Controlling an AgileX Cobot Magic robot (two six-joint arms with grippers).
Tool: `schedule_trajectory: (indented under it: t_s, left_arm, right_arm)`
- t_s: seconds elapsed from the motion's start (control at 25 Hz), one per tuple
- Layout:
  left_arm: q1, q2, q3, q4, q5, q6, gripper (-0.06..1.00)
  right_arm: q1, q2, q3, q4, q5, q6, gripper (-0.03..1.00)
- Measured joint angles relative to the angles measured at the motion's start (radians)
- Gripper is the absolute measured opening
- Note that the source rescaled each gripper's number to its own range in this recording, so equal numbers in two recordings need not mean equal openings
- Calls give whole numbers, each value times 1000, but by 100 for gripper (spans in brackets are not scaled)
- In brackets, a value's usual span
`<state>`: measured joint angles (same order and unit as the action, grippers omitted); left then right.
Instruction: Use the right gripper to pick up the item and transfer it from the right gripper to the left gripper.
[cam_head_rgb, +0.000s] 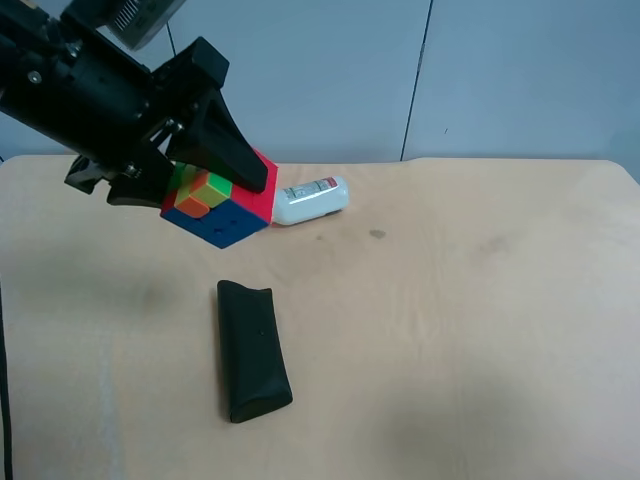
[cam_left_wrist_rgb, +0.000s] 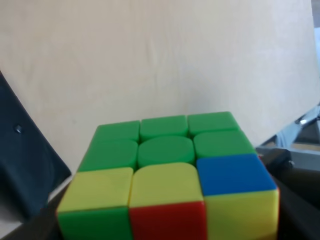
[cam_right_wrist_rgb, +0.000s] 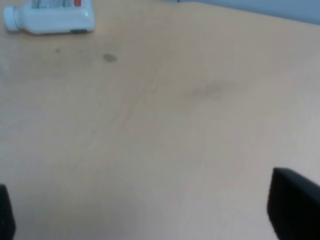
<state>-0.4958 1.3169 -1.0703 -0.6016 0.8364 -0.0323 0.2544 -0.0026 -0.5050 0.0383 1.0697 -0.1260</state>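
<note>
The left gripper (cam_head_rgb: 195, 182) is clamping the puzzle cube (cam_head_rgb: 225, 215) by opposite faces, holding it above the table (cam_head_rgb: 450, 300) near the white bottle (cam_head_rgb: 312, 199). The right gripper (cam_right_wrist_rgb: 150, 212) is hanging wide open, holding nothing. I'm judging the cube light, rigid and slick, best gripped on flat faces.

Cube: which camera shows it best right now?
Left wrist: the cube fills the frame, squares sharp. Exterior high shows it smaller, partly behind a black finger. Right wrist shows none of it, only table and bottle.

Bright even light, faint soft shadows on the table (cam_head_rgb: 450, 330); right wrist view blurred, the item (cam_left_wrist_rgb: 167, 172) slightly soft.
</note>
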Motion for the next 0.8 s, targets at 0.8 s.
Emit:
schedule_trajectory:
  t_s: [0.8]
  left_arm:
    - [88, 20, -149, 742, 210, -144, 0]
  right_arm:
    - [0, 0, 0, 0, 0, 0, 100]
